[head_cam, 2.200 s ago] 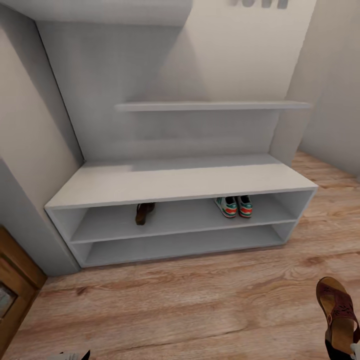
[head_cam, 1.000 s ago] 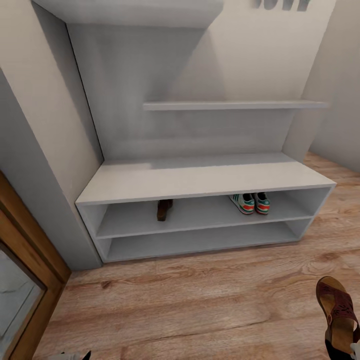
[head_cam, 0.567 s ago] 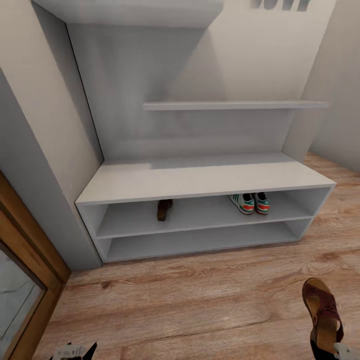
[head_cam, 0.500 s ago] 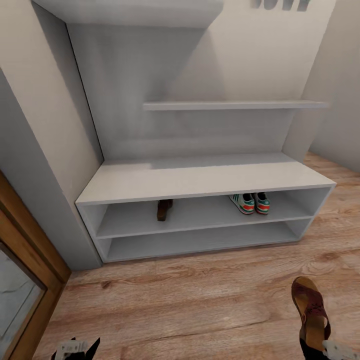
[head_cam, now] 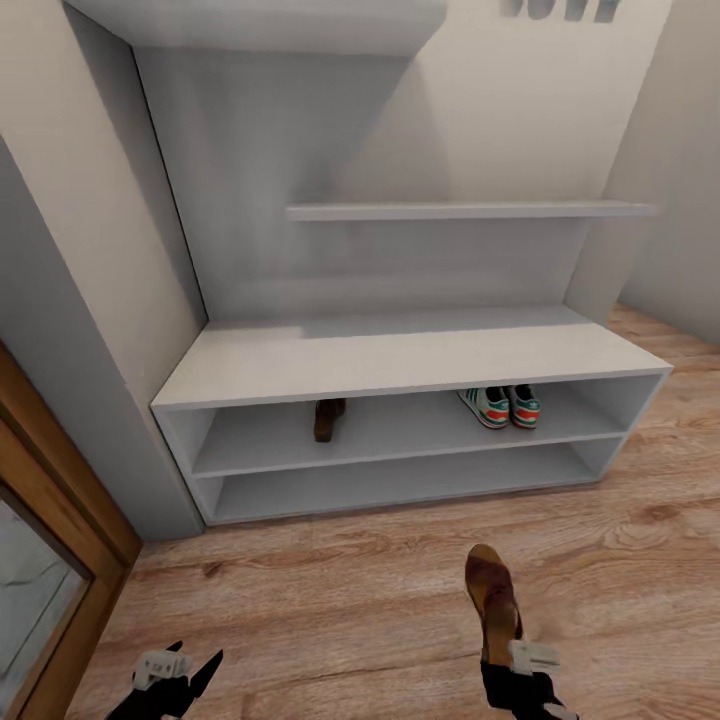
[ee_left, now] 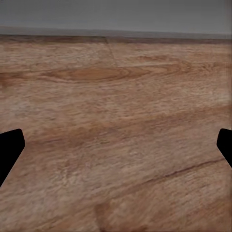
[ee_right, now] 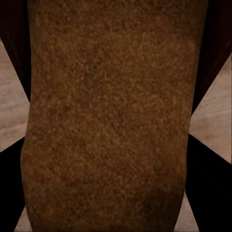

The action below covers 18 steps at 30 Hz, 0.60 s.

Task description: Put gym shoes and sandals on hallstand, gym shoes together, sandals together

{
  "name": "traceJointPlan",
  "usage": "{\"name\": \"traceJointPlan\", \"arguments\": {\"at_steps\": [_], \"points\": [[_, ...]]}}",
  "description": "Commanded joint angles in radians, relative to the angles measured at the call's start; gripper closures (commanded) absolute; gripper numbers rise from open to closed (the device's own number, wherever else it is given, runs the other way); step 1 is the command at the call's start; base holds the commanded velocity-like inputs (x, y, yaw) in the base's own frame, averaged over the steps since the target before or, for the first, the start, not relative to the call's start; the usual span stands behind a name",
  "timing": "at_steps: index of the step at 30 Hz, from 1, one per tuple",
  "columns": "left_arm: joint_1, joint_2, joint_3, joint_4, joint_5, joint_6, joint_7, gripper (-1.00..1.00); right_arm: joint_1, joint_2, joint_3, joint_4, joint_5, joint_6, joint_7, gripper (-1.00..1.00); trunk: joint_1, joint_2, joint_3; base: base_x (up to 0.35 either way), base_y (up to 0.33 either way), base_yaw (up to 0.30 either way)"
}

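Cut off at the frame's lower edge: right gripper [head_cam: 515,672]. Half hidden under bench top: 1 sandal [head_cam: 327,417].

Light brown wood-plank corridor floor [ee_left: 116,135] with grain and a knot spreads across most of the frame. A pale grey band [ee_left: 116,14] runs along the top edge. Two black fingers [ee_left: 8,150] of the left gripper [ee_left: 116,152] poke in at the lower left and right edges, spread wide apart with nothing between them.
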Motion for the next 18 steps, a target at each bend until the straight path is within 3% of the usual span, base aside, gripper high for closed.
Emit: {"name": "traceJointPlan", "arguments": {"at_steps": [1, 2, 6, 7, 9, 12, 18], "points": [[-0.001, 0.001, 0.005, 0.001, -0.004, -0.004, -0.009, -1.00, -0.016, 0.018, 0.009, -0.001, 0.011, 0.027, -0.026, 1.00, 0.000, 0.000, -0.001, 0.000, 0.000, 0.000], [-0.001, 0.004, 0.005, 0.001, -0.004, -0.004, -0.015, -1.00, -0.049, 0.048, 0.035, 0.002, 0.011, 0.060, -0.076, 1.00, 0.000, 0.000, -0.001, 0.000, 0.000, 0.000], [-0.002, 0.008, 0.004, -0.001, -0.005, -0.004, -0.031, -1.00, -0.115, 0.096, 0.096, 0.005, 0.011, 0.108, -0.160, 1.00, 0.000, 0.000, -0.001, 0.000, 0.000, 0.000], [-0.001, 0.010, 0.005, -0.001, -0.005, -0.003, -0.042, -1.00, -0.148, 0.115, 0.127, 0.007, 0.011, 0.124, -0.191, 1.00, 0.000, 0.000, -0.001, 0.000, 0.000, 0.000], [0.000, 0.013, 0.005, -0.001, -0.006, -0.001, -0.054, -1.00, -0.180, 0.130, 0.154, 0.011, 0.010, 0.139, -0.215, 1.00, 0.000, 0.000, -0.001, 0.000, 0.000, 0.000], [0.003, 0.016, 0.006, -0.001, -0.007, 0.004, -0.074, -1.00, -0.242, 0.135, 0.187, 0.025, 0.009, 0.174, -0.241, 1.00, 0.000, 0.000, -0.001, 0.000, 0.000, 0.000], [0.010, 0.031, 0.006, -0.001, -0.005, 0.005, -0.091, -1.00, -0.365, 0.135, 0.207, 0.066, 0.006, 0.254, -0.257, 1.00, 0.000, 0.000, -0.001, 0.000, 0.000, 0.000]]}}
